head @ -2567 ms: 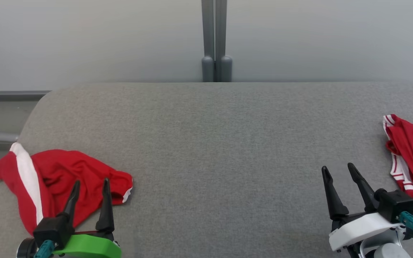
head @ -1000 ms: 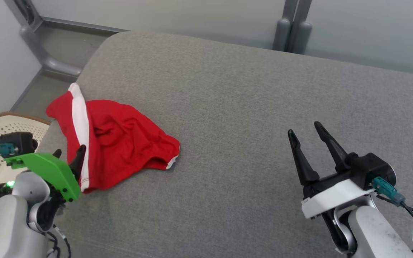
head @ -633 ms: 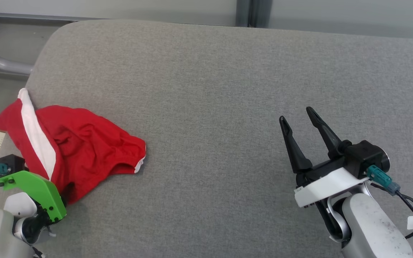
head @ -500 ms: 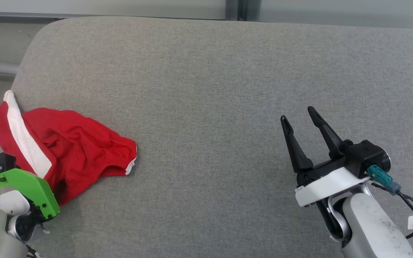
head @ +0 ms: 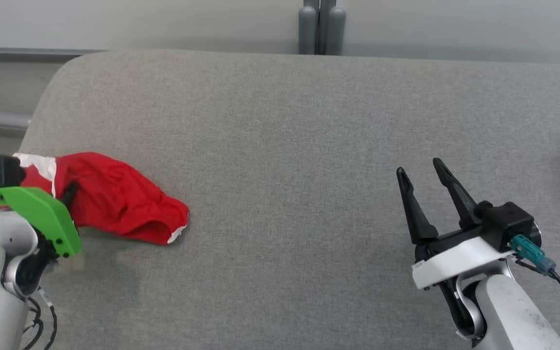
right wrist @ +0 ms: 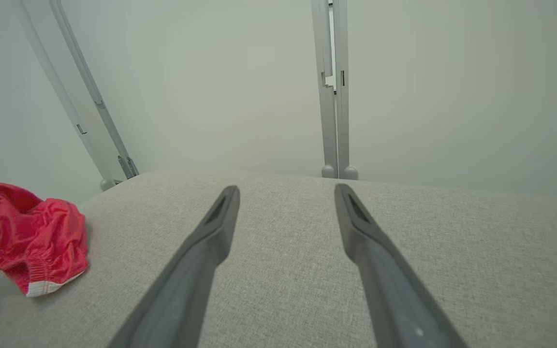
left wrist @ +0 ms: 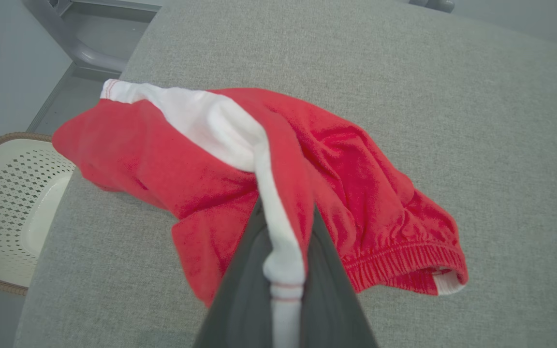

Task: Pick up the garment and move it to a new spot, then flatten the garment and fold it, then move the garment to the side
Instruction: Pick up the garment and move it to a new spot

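Garment (head: 114,199), judged soft, light and limp, lies bunched at the grey cushion's (head: 280,121) left end. Left gripper (left wrist: 284,217) is clamped on its white side stripe (left wrist: 211,121), a sound hold. Right gripper (head: 420,166) gapes empty over the cushion's right part.

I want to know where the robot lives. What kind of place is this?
Probably a lab or test room: bare pale walls with metal posts, a grey padded table, a basket beside it.

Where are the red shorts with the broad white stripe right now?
In the head view the red shorts lie at the left end of the grey cushion, white stripe pinched in the left tool.
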### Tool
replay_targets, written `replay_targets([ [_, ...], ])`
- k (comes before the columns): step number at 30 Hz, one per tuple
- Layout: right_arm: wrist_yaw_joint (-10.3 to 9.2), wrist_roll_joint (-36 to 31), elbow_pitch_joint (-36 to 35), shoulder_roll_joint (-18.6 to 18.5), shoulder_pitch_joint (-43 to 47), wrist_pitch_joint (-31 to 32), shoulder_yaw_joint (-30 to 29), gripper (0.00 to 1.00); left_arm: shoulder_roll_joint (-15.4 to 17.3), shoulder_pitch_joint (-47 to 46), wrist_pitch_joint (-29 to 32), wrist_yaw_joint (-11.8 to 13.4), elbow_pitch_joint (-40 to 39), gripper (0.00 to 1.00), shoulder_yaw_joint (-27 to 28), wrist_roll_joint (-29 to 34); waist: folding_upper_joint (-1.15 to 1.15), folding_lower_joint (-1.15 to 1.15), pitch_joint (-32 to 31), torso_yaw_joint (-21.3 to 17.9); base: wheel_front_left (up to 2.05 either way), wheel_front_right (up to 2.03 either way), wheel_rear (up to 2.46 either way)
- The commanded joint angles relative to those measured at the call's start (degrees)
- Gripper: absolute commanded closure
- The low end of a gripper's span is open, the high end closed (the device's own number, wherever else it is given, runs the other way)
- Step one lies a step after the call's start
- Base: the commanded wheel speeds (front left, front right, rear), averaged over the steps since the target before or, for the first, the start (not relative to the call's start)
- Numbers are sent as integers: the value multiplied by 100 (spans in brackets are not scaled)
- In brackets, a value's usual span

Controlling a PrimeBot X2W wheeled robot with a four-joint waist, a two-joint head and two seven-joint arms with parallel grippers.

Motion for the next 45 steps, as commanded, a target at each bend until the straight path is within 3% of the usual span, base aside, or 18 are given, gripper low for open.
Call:
replay_targets([
  [1, 1, 28, -12, 16, 110, -16, -62, 0, 77, -85, 21, -17, -246, 100, -30, -70, 0, 0, -289, -15, 0, 0, 0],
  [7, 1, 32, -62, 17, 313, -16, -322, 0, 129, -69, 127, 88, -1714, 100, -109, -73, 0, 0, -520, -315, 0, 0, 0],
  [13, 1, -12, -111, -40, 405, -16, -497, 0, -185, 250, 193, 357, -2839, 100, -304, -98, 0, 0, -576, -844, 0, 0, 0],
  [18, 1, -37, -160, -100, 374, -16, -613, 0, -675, 407, 233, 500, -3267, 100, -675, -135, 0, 0, -532, -1395, 0, 0, 0],
  [25, 1, -28, -195, -140, 224, -16, -687, 0, -1463, 161, -96, 420, -2753, 100, -1182, 9, 0, 0, -304, -2036, 0, 0, 0],
  [34, 1, 4, -144, -75, 60, -16, -650, 0, -2330, -463, -735, 134, -800, 100, -1968, 304, 0, 0, 38, -2509, 0, 0, 0],
  [35, 1, 2, -132, -77, 56, -16, -657, 0, -2381, -530, -819, 117, -622, 72, -2059, 297, 0, 0, 51, -2513, 0, 0, 0],
  [36, 1, -2, -117, -76, 57, -16, -661, 0, -2422, -612, -932, 80, -418, 13, -2164, 272, 0, 0, 62, -2516, 0, 0, 0],
  [37, 1, -14, -97, -67, 50, -16, -648, 0, -2449, -697, -1033, 62, -211, 0, -2288, 236, 0, 0, 62, -2518, 0, 0, 0],
  [45, 1, -32, 56, -92, 36, -16, -631, 0, -2489, -1193, -1546, -11, 596, 0, -3029, -187, 0, 0, -125, -2227, 0, 0, 0],
])
